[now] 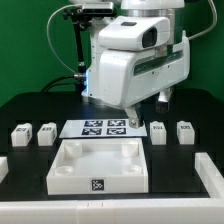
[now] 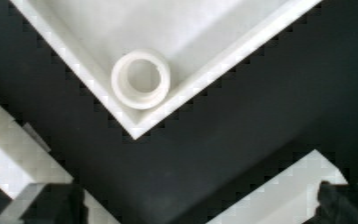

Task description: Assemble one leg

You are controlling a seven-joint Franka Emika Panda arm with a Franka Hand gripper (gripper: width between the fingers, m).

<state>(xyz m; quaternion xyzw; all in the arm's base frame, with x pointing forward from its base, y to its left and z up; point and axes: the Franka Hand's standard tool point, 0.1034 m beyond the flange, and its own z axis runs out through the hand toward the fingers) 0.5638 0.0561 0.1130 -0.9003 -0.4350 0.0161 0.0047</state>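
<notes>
Four legs stand in a row on the black table: two at the exterior view's left (image 1: 22, 133) (image 1: 46, 132) and two at its right (image 1: 158, 131) (image 1: 185, 131), each a small white block with a tag. None is held. My gripper (image 1: 130, 117) hangs under the big white arm, above the table by the near right corner of the large white tray-like piece (image 1: 62, 168). The wrist view shows that corner with its round socket (image 2: 142, 80). My gripper (image 2: 197, 210) is open and empty there, with dark fingertips (image 2: 51, 205) at both edges of the picture.
The marker board (image 1: 105, 127) lies between the two pairs of legs, just behind the tray-like piece. White blocks sit at the table's left edge (image 1: 3, 165) and right edge (image 1: 210, 175). White strips (image 2: 282, 180) cross the black table in the wrist view.
</notes>
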